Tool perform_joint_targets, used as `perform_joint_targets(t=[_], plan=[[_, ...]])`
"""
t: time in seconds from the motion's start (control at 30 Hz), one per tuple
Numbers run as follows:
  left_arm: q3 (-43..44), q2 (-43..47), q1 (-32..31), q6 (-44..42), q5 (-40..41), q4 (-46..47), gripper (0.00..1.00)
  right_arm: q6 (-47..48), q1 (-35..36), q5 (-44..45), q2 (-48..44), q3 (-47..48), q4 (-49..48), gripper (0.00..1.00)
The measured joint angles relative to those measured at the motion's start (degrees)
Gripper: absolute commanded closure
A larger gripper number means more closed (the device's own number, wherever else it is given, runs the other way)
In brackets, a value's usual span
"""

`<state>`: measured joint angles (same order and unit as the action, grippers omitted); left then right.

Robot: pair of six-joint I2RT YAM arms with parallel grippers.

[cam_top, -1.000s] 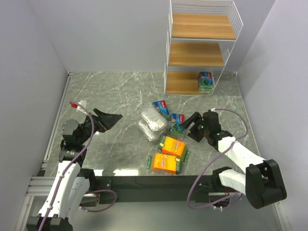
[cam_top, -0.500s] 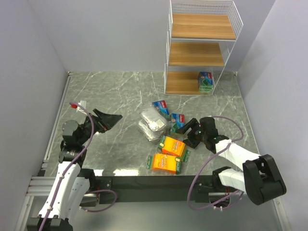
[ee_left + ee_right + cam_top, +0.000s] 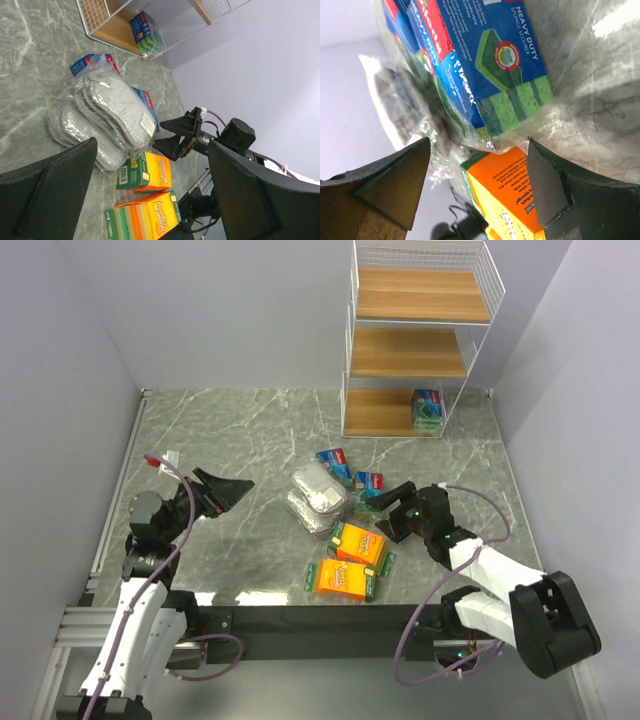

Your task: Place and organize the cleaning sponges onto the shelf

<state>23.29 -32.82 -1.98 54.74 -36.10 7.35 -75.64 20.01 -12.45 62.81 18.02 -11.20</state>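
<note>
A grey-green bench (image 3: 250, 430) with pale marble veining lay under everything. Plain pale walls (image 3: 220, 310) closed it in at the back and on both sides. A black strip (image 3: 300, 618) ran along its near edge, meeting a silver metal rail (image 3: 75, 625) at the left corner.

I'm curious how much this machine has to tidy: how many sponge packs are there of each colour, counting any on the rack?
Blue-and-green sponge packs: 3, one already on the white wire-and-wood shelf
Orange sponge packs with yellow-green edges: 2
Clear-wrapped silvery grey pads: 2
Total: 7
</note>
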Motion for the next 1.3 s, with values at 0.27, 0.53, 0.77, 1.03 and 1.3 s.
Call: perform_joint_targets(t=[0.27,0.53,0.77,1.03,1.3], plan=[[-0.11,0.81,0.0,0.0,0.13,-1.16,0.01,-0.87,-5.27,5.68,-7.37,-0.74,2.99,0.17],[-0.48,1.68,0.0,0.0,0.13,-1.77,0.01,4.52,-12.26,5.55,-0.35,2.51,5.14,0.18],[-0.48,3.06,0.0,-0.46,0.35,-3.19,0.01,8.2,-12.9,3.21,-0.04,4.61,7.93,0.18],[-1.14,1.75,0.0,0.48,-0.02,-1.29,0.0,8.35,-12.87,1.01,-9.86,3.1,11.26,0.19],[-1.49,1.6,0.0,0.52,-0.02,-1.16,0.0,7.04,-11.72,-0.92,-4.35,2.1,10.27,0.21]])
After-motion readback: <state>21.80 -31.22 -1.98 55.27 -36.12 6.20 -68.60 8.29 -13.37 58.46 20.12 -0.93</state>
